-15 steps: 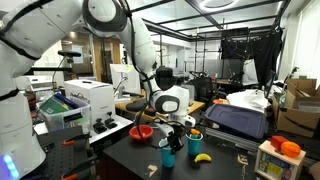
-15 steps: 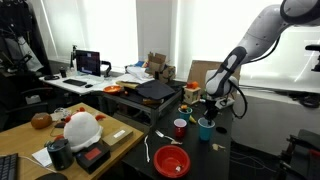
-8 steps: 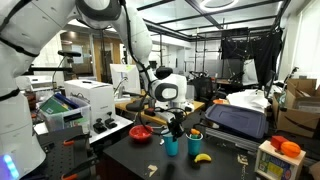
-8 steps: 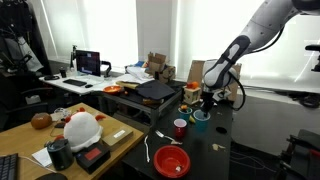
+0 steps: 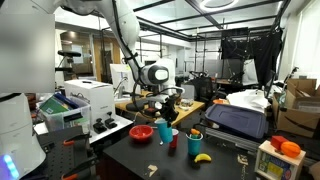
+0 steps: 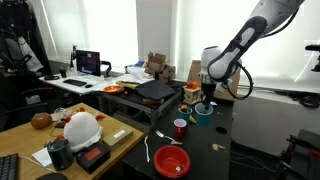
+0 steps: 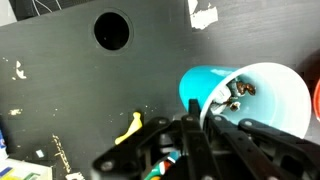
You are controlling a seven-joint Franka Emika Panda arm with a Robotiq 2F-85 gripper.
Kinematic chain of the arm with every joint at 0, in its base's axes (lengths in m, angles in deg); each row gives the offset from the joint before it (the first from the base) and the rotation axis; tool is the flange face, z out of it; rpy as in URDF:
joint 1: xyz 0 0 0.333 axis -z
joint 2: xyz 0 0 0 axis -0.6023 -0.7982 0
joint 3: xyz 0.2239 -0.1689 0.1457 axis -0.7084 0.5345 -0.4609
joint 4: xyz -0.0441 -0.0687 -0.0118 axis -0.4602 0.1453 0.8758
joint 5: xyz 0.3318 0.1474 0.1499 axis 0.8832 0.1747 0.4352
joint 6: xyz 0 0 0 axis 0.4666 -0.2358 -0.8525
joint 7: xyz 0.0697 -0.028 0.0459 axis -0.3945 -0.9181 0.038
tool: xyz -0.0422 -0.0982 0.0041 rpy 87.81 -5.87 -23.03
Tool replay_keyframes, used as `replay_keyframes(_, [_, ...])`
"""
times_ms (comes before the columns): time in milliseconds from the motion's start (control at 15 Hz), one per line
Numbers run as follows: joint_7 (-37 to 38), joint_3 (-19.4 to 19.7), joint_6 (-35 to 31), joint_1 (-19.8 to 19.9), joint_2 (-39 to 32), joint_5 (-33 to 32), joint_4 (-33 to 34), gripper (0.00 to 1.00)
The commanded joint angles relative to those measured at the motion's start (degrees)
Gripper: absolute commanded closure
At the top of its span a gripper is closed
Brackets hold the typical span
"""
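My gripper [image 7: 196, 118] is shut on the rim of a teal cup [image 7: 243, 98] with a white inside; one finger is inside the wall, the other outside. Something small and brown lies in the cup. In both exterior views the cup [image 5: 165, 131] [image 6: 203, 112] hangs tilted from the gripper [image 5: 168, 120] [image 6: 205, 103], above the black table [image 5: 225, 166]. A yellow banana [image 7: 128, 127] lies on the table below, left of the cup in the wrist view.
A second teal cup [image 5: 195, 143] and the banana [image 5: 203, 157] stand on the table, with a red bowl [image 5: 141, 131] nearby. A red cup [image 6: 180, 128] and a red bowl [image 6: 171, 160] sit nearer the table's front. A round hole [image 7: 111, 29] pierces the tabletop.
The jaws finished closing on the cup's rim. The arm then rose and carried the cup up off the table, toward the red bowl.
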Motion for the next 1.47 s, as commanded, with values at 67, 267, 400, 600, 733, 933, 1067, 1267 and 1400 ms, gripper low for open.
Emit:
replay_keyframes(67, [4.4,0.7,5.8,-5.8,5.7,-6.5,-3.1,0.99])
replay_keyframes(267, [6.7,-0.1,10.2,-8.6,5.9,-9.6,-1.9,0.99])
replay_keyframes(400, [7.7,-0.9,12.7,-10.1,5.7,-10.7,-1.1,0.99])
replay_keyframes(600, [7.3,-3.1,14.8,-10.8,4.8,-10.1,0.4,0.99])
replay_keyframes(733, [7.2,-4.5,14.4,-11.0,4.3,-9.5,1.4,0.99])
replay_keyframes(933, [7.0,-6.2,13.4,-11.2,3.4,-9.0,3.0,0.99])
replay_keyframes(1067, [7.8,-6.7,12.6,-11.7,2.4,-9.4,3.9,0.99])
replay_keyframes(1267, [8.4,-6.8,11.1,-12.9,0.7,-10.7,5.0,0.99])
replay_keyframes(1400, [8.5,-6.7,9.8,-13.7,-0.5,-11.0,6.2,0.99])
